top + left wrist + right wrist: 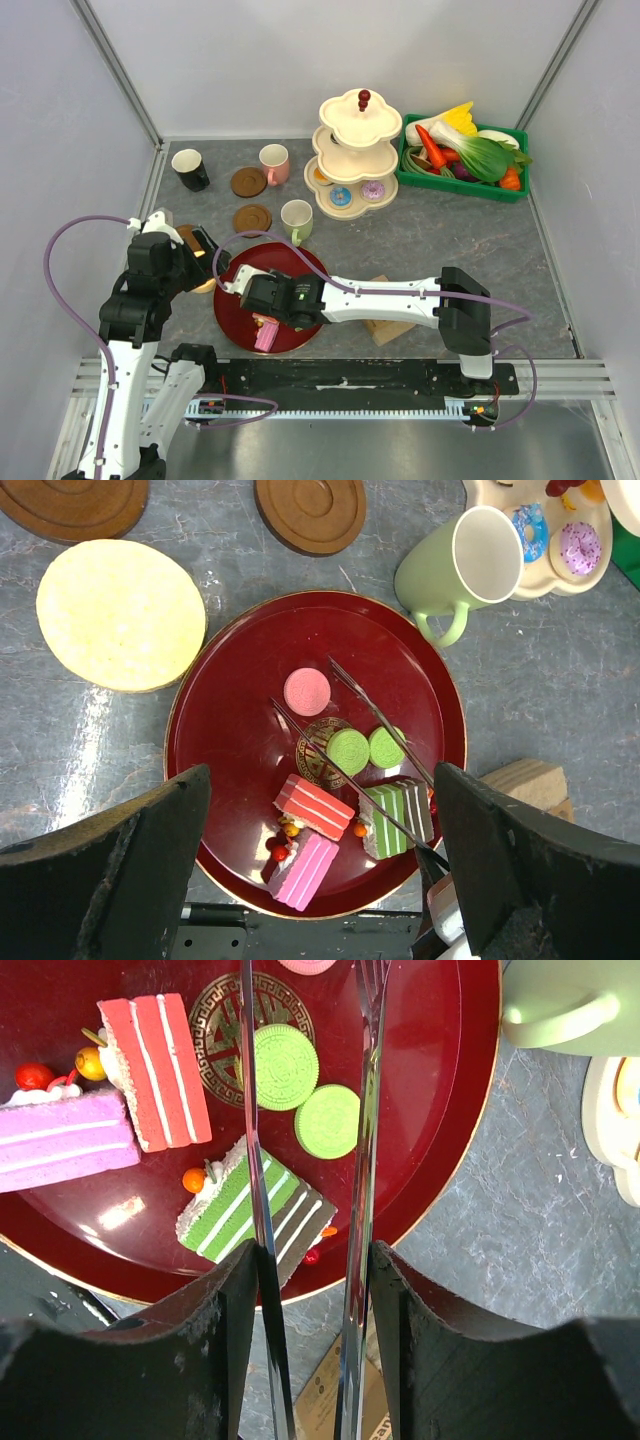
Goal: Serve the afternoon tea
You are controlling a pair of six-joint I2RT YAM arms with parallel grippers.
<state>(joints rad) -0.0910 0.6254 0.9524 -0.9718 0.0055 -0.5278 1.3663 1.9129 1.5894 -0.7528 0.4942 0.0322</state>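
Observation:
A dark red tray holds striped cake slices: red, pink and green. A pink macaron and two green macarons also lie on it. My right gripper is part open around metal tongs, whose arms stand apart over the tray. Both green macarons show between the arms. My left gripper is open and empty by the tray's back left edge. A pale-green mug stands just behind the tray. Pink and black mugs and two brown coasters stand further back.
A cream tiered stand with donuts on its lowest tier stands at the back. A green crate of toy vegetables is at the back right. A tan block lies right of the tray. A pale yellow disc lies left of the tray.

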